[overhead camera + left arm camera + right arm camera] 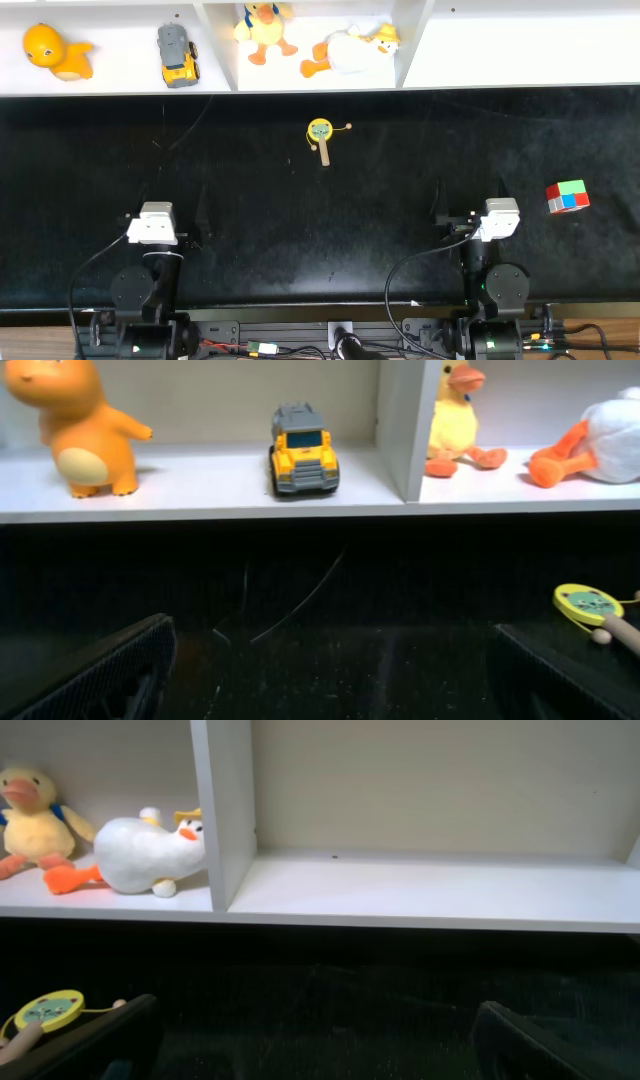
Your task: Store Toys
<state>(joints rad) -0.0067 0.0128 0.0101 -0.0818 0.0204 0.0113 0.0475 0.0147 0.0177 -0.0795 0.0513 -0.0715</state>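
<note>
Lying on the black table [250,200] just before the shelf [500,70], the rattle [320,137] is resting in front of the middle bay, and the cube [567,197] is sitting well off to the right, near my right arm. I am seeing a duck [265,30] and a goose [350,50] resting in the middle bay, a truck [177,55] and an orange figure [55,52] in the left one. My left gripper [330,695] and right gripper [310,1058] are hanging low over the table, jaws spread wide, gripping nothing.
</note>
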